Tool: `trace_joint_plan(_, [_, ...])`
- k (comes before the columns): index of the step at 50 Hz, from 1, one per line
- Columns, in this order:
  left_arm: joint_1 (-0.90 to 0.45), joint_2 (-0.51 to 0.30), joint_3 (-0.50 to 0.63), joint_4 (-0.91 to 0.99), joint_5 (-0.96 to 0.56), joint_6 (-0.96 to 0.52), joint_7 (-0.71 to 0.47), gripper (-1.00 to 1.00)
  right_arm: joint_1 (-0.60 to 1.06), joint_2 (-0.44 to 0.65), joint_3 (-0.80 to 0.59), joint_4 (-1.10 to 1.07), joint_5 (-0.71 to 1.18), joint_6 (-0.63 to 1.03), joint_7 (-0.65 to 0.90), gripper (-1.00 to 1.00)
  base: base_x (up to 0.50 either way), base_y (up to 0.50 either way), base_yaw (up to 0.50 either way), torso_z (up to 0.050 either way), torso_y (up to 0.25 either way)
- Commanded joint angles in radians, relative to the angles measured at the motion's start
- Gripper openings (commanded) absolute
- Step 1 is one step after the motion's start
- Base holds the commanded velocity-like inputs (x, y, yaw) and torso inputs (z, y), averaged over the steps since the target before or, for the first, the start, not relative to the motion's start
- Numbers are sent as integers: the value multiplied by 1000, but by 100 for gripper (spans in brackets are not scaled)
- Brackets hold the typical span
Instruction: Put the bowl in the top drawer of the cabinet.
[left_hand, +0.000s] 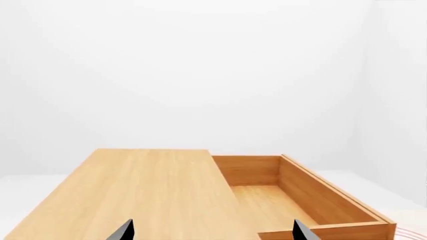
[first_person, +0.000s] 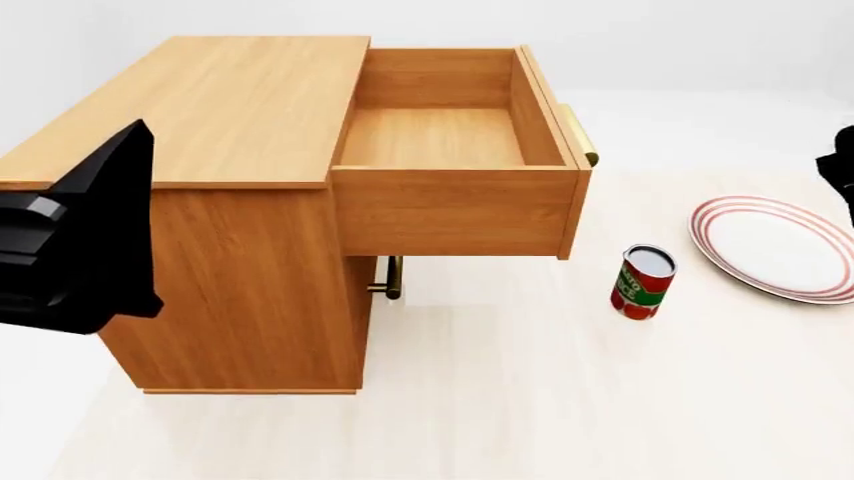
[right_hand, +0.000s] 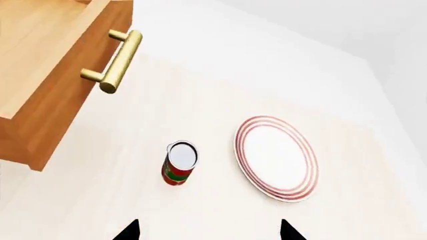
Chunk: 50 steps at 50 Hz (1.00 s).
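Top drawer (first_person: 454, 140) pulled fully out of the cabinet (first_person: 214, 200), long axis running out from the cabinet front toward the plate (first_person: 781, 248); brass bar handle (right_hand: 119, 61) lies crosswise on its outer face. Drawer interior bare. Bowl not visible in any view. Can (first_person: 643, 282) stands upright on the floor between drawer and plate. Left gripper (left_hand: 212, 231) over the cabinet top, fingers apart. Right gripper (right_hand: 208, 231) above can and plate, fingers apart.

Open empty top drawer (left_hand: 293, 197) beside the cabinet (left_hand: 133, 190) top, claw (left_hand: 212, 231) tips apart.
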<state>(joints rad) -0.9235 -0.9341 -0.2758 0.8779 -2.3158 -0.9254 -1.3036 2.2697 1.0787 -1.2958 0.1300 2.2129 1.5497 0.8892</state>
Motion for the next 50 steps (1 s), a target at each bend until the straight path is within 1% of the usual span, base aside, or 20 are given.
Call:
trace_joint_plan(1, [5, -1, -1, 11, -3, 12, 0, 100, 86, 190, -253, -105, 300, 21, 212, 100, 0, 0, 0, 0, 0])
trace_joint_plan(9, [14, 1, -1, 15, -2, 15, 3, 100, 86, 285, -359, -182, 234, 21, 168, 100, 0, 0, 0, 0, 0])
trace_joint_plan(13, [17, 0, -3, 18, -4, 18, 3, 100, 86, 322, -403, -220, 167, 21, 123, 100, 0, 0, 0, 0, 0])
trace_joint_plan(21, [12, -4, 1, 21, -7, 26, 3, 100, 85, 407, -479, -296, -78, 21, -83, 100, 0, 0, 0, 0, 0])
trace_joint_plan(29, [11, 4, 11, 17, 7, 24, 11, 100, 63, 448, -519, -351, -294, 19, -253, 100, 0, 0, 0, 0, 0])
trace_joint_plan(34, [10, 8, 18, 17, 13, 24, 14, 100, 6, 438, -532, -369, -406, -15, -308, 100, 0, 0, 0, 0, 0])
trace_joint_plan(45, [24, 9, 15, 25, 11, 30, 15, 100, -145, 350, -620, -355, -609, -172, -346, 100, 0, 0, 0, 0, 0])
trace_joint_plan(50, [33, 15, 14, 28, 16, 29, 17, 100, -218, 292, -651, -317, -638, -258, -331, 100, 0, 0, 0, 0, 0])
